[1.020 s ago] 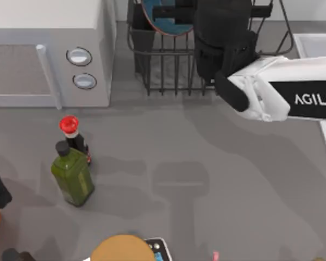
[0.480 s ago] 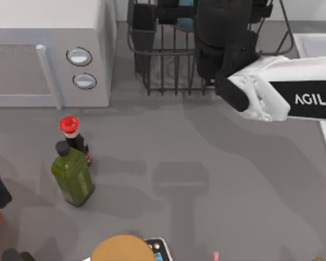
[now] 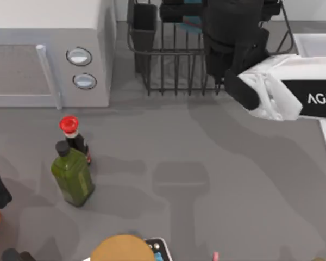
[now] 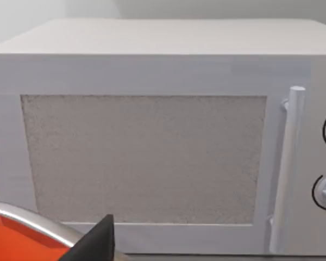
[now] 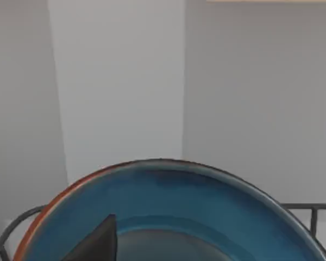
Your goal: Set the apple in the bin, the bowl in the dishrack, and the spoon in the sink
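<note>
Teal bowl (image 5: 174,212) stands on edge in the dishrack (image 3: 174,65); right fingers' state: cannot tell.

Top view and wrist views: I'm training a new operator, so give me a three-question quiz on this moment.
1. True or false: the bowl sits among the dishrack bars.
2. Which arm reaches over the dishrack? A) left B) right
3. Fill in: beside the green bottle stands a dark bottle with a ____ cap.

Key: 1 true; 2 B; 3 red.
</note>
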Robot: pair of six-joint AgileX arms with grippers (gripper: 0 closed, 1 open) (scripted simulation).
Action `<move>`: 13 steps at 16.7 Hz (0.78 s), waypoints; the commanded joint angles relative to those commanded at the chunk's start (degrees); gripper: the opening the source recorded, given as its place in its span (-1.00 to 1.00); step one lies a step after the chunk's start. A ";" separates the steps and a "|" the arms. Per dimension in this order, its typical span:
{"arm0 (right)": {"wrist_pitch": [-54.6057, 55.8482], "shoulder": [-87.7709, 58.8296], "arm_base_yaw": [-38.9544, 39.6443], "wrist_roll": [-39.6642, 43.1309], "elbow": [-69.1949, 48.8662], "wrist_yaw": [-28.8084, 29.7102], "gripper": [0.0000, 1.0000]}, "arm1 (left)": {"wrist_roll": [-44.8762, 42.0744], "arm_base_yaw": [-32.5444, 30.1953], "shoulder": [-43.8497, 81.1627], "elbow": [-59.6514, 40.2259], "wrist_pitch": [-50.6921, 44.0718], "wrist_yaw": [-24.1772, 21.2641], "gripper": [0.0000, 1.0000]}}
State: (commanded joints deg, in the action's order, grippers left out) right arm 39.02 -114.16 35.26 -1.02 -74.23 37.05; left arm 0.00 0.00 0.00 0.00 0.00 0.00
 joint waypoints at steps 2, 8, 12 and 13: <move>-1.53 4.46 -1.53 0.00 2.98 -1.44 1.00 | 0.00 0.00 0.00 0.00 0.00 0.00 1.00; -9.37 28.57 -9.04 0.12 17.94 -8.60 1.00 | 0.00 0.00 0.00 0.00 0.00 0.00 1.00; -16.99 48.83 -15.70 0.47 32.16 -15.46 1.00 | 0.00 0.00 0.00 0.00 0.00 0.00 1.00; -19.04 54.69 -17.45 0.58 35.97 -17.33 1.00 | 0.00 0.00 0.00 0.00 0.00 0.00 1.00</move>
State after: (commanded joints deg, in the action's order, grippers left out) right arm 19.98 -59.47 17.81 -0.43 -38.25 19.72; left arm 0.00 0.00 0.00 0.00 0.00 0.00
